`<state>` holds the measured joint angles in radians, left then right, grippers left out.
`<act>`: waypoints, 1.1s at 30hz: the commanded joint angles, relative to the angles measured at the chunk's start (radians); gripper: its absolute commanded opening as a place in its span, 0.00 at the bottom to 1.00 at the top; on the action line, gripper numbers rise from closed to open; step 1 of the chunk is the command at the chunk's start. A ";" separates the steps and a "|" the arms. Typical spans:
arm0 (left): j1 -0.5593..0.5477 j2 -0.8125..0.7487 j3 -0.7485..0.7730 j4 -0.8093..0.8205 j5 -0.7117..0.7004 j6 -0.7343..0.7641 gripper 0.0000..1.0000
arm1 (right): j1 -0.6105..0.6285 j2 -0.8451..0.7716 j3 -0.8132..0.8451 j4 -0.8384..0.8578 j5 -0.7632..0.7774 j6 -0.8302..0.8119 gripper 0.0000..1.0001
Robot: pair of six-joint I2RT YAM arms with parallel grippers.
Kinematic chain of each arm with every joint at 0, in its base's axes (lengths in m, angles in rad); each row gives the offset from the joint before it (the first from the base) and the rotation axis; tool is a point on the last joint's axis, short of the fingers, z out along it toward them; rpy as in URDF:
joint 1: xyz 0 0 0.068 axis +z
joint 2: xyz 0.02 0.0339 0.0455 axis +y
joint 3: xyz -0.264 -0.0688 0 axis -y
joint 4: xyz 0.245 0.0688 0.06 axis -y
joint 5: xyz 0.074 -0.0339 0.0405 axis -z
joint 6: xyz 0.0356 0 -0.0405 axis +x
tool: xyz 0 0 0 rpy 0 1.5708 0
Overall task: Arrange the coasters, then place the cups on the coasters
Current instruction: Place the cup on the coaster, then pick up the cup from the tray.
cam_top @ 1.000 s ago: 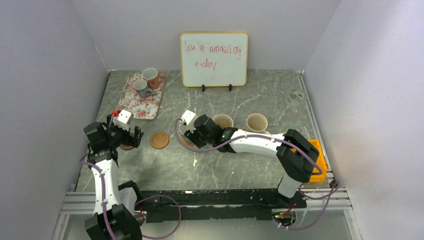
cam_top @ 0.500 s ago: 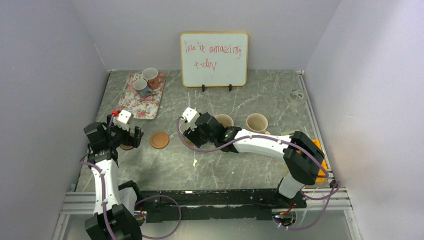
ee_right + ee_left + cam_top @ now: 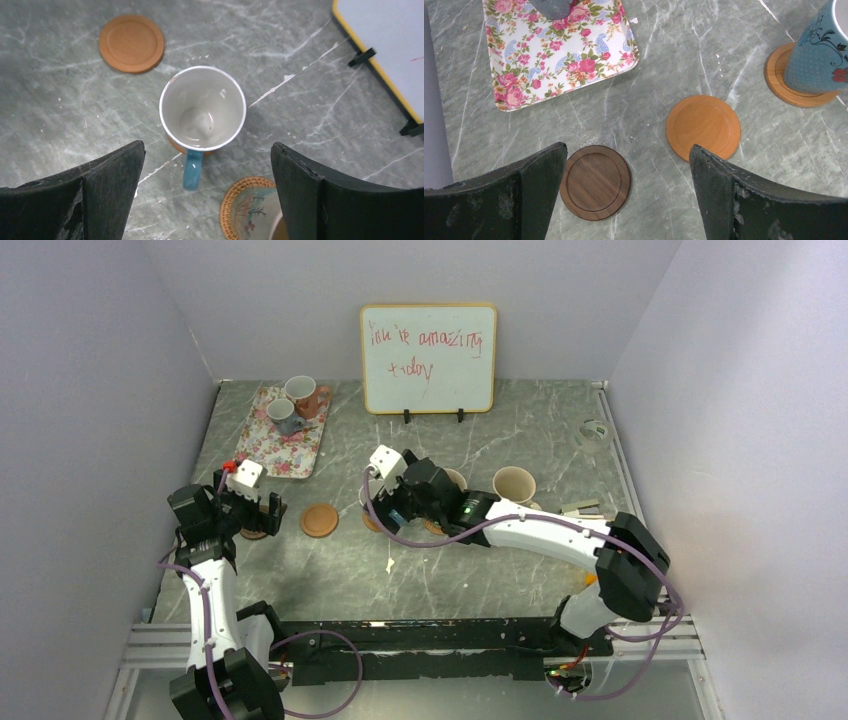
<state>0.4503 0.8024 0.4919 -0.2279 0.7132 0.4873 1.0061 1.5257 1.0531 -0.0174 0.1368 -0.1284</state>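
Observation:
The blue-handled cup (image 3: 202,107) stands upright on a tan coaster (image 3: 175,145). My right gripper (image 3: 207,149) hovers open above it, with the blue handle (image 3: 192,170) below the gap. A woven-rimmed pictured coaster (image 3: 247,202) lies beside it under a cream cup (image 3: 447,480). A second cream cup (image 3: 514,485) stands further right. My left gripper (image 3: 628,152) is open over the table, between a dark brown coaster (image 3: 595,182) and a bare tan coaster (image 3: 703,127). The orange-brown cup (image 3: 305,395) and small grey cup (image 3: 283,415) sit on the floral tray (image 3: 556,55).
A whiteboard (image 3: 428,358) stands at the back centre. A small pale object (image 3: 595,431) lies at the far right, and a metal piece (image 3: 580,508) sits near the right arm. Walls enclose the table on three sides.
My right gripper has opened and let go of the blue-handled cup, then drawn straight up from it. The left arm has not moved.

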 commanded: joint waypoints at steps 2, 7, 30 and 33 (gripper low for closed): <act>0.005 -0.021 0.004 0.029 -0.013 -0.011 0.97 | -0.031 -0.090 -0.008 0.080 -0.015 -0.033 1.00; 0.005 -0.027 0.041 0.016 -0.049 -0.021 0.97 | -0.109 -0.120 0.049 -0.023 -0.157 -0.047 1.00; -0.135 0.377 0.515 -0.001 -0.221 -0.185 1.00 | -0.413 -0.440 -0.015 -0.317 -0.546 -0.327 1.00; -0.266 0.450 0.573 0.031 -0.388 -0.197 1.00 | -0.436 -0.444 -0.052 -0.286 -0.555 -0.329 1.00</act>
<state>0.3069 1.1957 0.9886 -0.2497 0.5179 0.3496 0.5949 1.0973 1.0401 -0.3626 -0.3775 -0.4255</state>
